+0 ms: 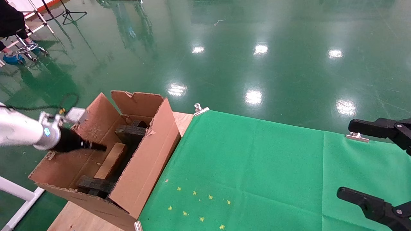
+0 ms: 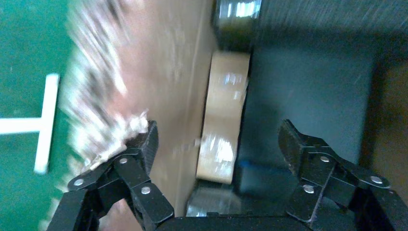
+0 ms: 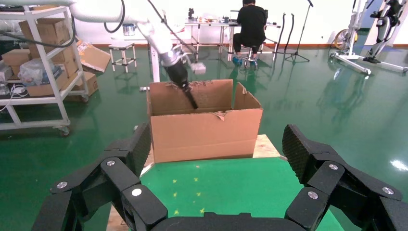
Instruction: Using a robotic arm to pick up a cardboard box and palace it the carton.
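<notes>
While my left gripper (image 2: 219, 144) hangs inside the carton (image 1: 141, 166), I see its two black fingers (image 2: 144, 144) spread wide apart with nothing between them. From the left wrist view, one finger sits against the ragged inner face of the carton's side wall, and the other hovers over the dark interior. Between and beyond them lies the cardboard box (image 2: 223, 120), a small plain brown block with glare on its face, resting clear of both fingers.

From the head view I place the robotic arm (image 1: 22, 130) coming in from my left over the carton's left side wall, its black gripper angled down toward the box (image 1: 110, 160). That box lies on the carton floor along the left inner wall, with a black foam piece (image 1: 130, 132) beyond it and another foam piece (image 1: 94, 184) at its near end.

The carton stands at the left edge of the wooden table (image 1: 77, 219), its flaps up and torn along the rims, just beside the green cloth (image 1: 257, 166). Small yellow stars (image 1: 199, 205) are scattered on the cloth near the carton. A metal clip (image 1: 200, 109) holds the cloth's far corner.

My right gripper (image 3: 216, 159) is parked at the right side over the cloth, jaws wide open and empty, looking toward the carton (image 3: 204, 122).
</notes>
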